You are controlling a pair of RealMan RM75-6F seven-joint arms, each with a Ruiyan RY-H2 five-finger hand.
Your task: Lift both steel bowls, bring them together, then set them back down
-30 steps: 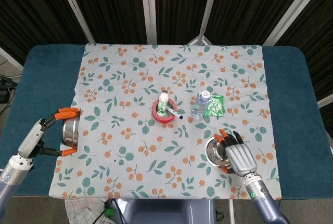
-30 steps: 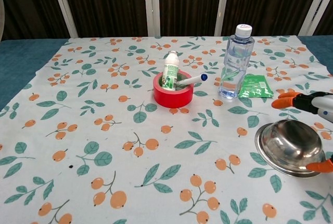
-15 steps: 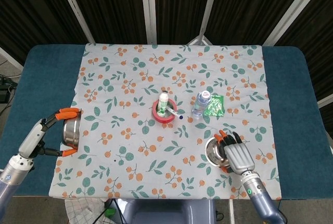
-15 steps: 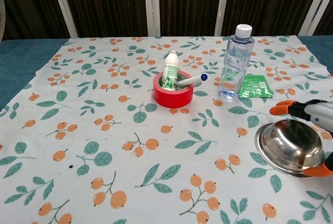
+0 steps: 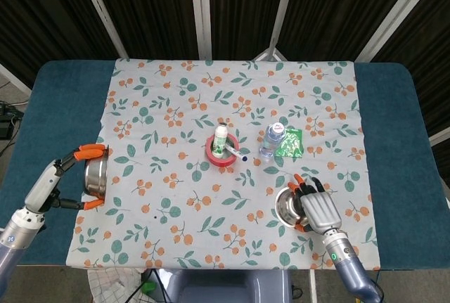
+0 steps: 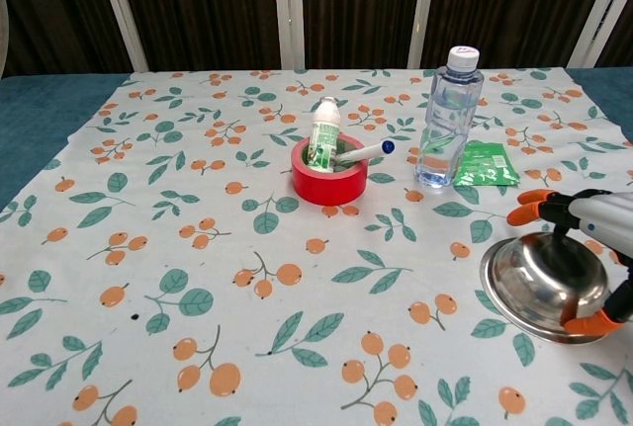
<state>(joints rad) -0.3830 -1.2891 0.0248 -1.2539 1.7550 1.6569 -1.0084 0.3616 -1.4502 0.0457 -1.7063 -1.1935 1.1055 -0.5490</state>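
We see the surface (image 5: 394,106), then our left hand (image 5: 60,180) gripping one steel bowl (image 5: 95,177) far left of the red tape roll (image 5: 222,154), and our right hand (image 5: 318,208) gripping the other bowl (image 6: 542,283) right of it.

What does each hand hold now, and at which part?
The left hand holds one steel bowl, tipped on its side, fingertips on opposite sides of its rim. The right hand holds the other bowl across its rim.
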